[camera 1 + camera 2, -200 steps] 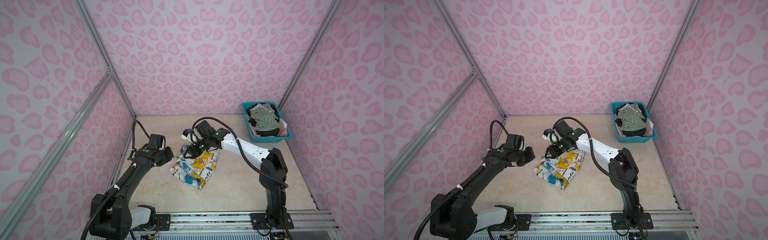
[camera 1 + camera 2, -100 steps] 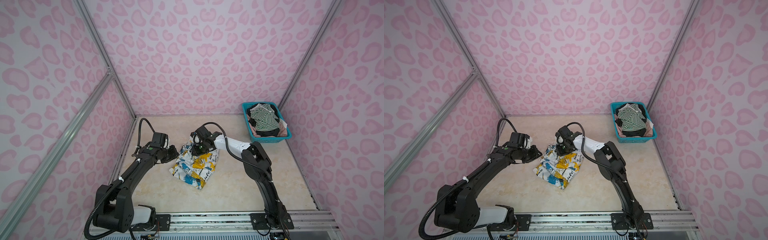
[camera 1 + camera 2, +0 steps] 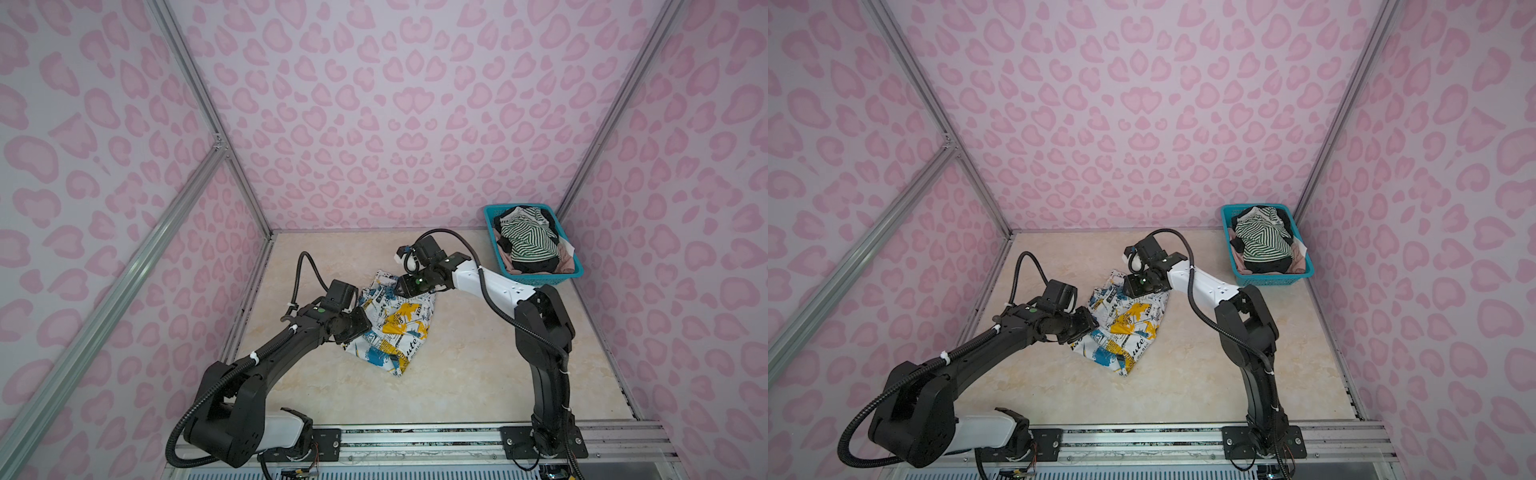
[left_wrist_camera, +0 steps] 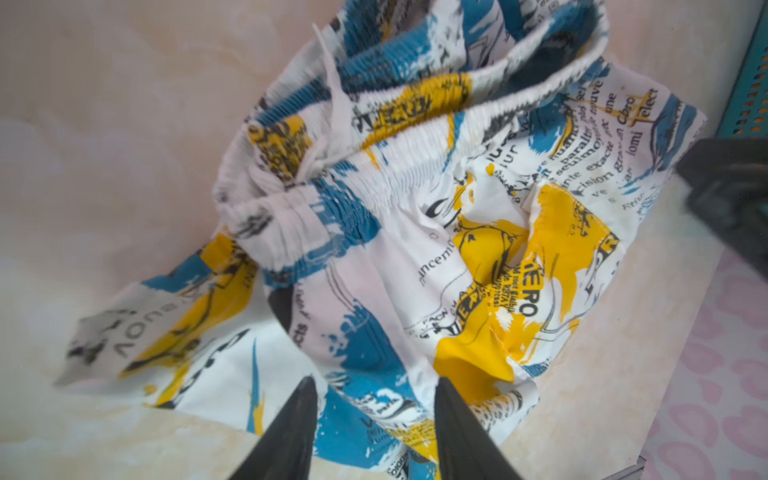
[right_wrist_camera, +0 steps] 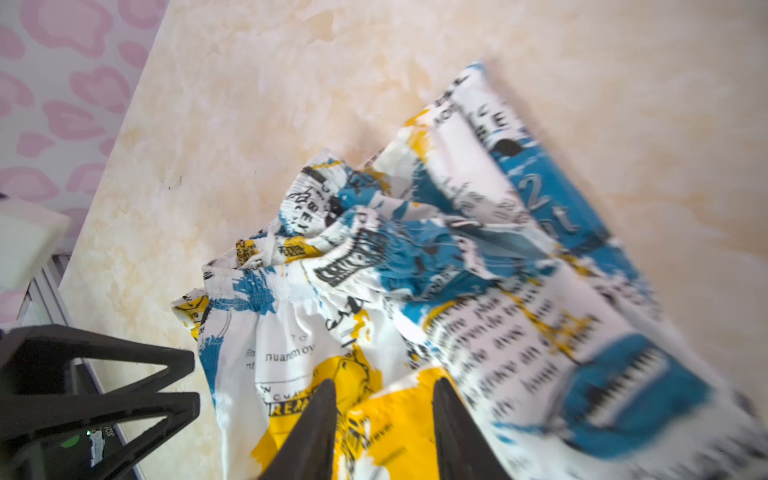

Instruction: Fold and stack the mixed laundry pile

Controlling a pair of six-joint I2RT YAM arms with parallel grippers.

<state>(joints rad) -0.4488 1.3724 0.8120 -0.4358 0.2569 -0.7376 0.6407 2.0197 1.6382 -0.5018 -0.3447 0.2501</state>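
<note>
Top views, printed garment crumpled, long axis back-to-front, waistband rearward

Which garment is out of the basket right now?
The white garment with blue and yellow splashes and black lettering, crumpled on the table. The striped top, black garment and pink garment lie in the teal basket.
</note>
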